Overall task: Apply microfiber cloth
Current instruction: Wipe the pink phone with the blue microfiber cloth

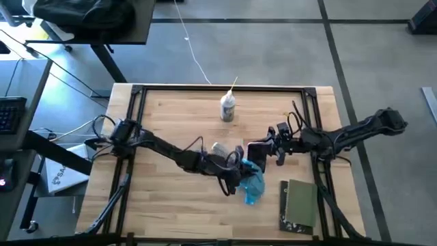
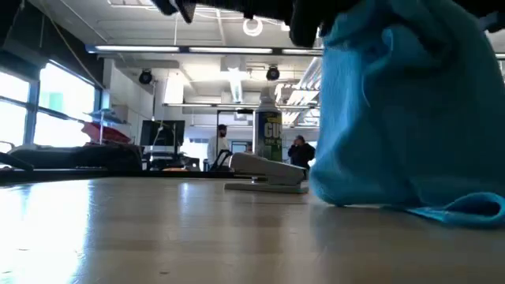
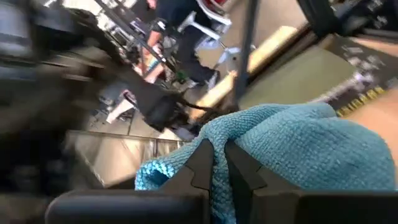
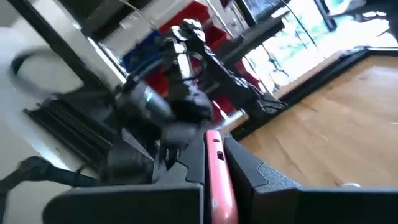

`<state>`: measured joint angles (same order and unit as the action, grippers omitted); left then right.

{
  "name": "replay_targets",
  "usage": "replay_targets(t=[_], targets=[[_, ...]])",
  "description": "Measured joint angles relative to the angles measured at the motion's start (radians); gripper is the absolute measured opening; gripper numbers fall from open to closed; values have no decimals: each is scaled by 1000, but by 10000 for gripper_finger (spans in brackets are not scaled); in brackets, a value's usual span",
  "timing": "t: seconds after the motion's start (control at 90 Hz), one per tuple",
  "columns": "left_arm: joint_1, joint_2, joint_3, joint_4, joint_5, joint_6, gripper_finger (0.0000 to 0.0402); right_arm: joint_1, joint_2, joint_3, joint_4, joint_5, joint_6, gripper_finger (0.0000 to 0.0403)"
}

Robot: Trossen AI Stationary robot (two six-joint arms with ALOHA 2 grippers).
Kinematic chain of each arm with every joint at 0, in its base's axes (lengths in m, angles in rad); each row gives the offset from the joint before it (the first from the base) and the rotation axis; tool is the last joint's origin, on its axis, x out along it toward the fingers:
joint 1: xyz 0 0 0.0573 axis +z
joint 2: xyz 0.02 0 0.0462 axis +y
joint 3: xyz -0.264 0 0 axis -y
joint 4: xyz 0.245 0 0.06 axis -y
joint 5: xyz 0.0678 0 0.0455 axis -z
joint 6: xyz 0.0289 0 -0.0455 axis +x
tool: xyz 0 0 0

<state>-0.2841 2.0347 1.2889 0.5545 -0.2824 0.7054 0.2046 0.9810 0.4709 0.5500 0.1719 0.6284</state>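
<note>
While I watch from above, my left gripper [image 1: 239, 172] sits near the middle of the table [image 1: 171, 205], its fingers [image 3: 202, 165] clenched on a fold of the microfiber cloth [image 1: 252, 183]. The cloth hangs from that grasp as a bunched turquoise bundle, and in the low view its lower edge [image 2: 450, 211] touches the wood. In the left wrist view the cloth [image 3: 298, 149] fills the space just beyond the two dark fingers, which pinch a ridge of the fabric between them. My right gripper [image 1: 254, 152] is just beside the left one, slightly farther from me and to the right, and it grasps a slim pink object [image 4: 217, 180] that stands between its fingers [image 4: 249, 171] in the right wrist view. A small pale grey oblong thing [image 1: 222, 148] lies on the table just left of the right gripper and just beyond the left one; the low view shows it [image 2: 264, 175] resting flat, left of the cloth. A small bottle [image 1: 227, 107] stands upright toward the far side of the table, well apart from both grippers. A flat dark olive-green book [image 1: 300, 205] lies near the right front corner, to the right of the cloth and apart from it. Two people [image 2: 300, 151] show in the room beyond the table.
</note>
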Motion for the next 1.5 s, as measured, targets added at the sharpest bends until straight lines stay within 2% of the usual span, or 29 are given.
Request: replay_targets(t=[0.256, 0.433, 0.711, 0.833, 0.967, 1.1, 1.311, 1.5], targets=[[-25, 19, -1, 3, -85, -75, 0, -33, -4, 154, -176, -56, -83, 3], [-47, 17, -1, 6, -148, -103, 0, -59, -2, 220, -298, -54, -159, 3], [-85, -25, -1, 22, -334, -14, 0, -69, -18, 207, -411, 39, -183, 3], [-78, -34, 0, 64, -377, 47, 0, -55, -16, 160, -419, 76, -151, 3], [-53, -35, 0, 167, -385, 120, 0, -36, -16, 100, -404, 114, -62, 3], [-14, -37, 0, 201, -317, 134, 0, -15, -11, 61, -331, 116, -2, 3], [42, -17, 1, 227, -248, 134, 0, 1, -11, 62, -218, 115, -27, 3], [40, 17, 3, 233, -202, 127, 0, -3, -11, 89, -193, 105, -60, 3]])
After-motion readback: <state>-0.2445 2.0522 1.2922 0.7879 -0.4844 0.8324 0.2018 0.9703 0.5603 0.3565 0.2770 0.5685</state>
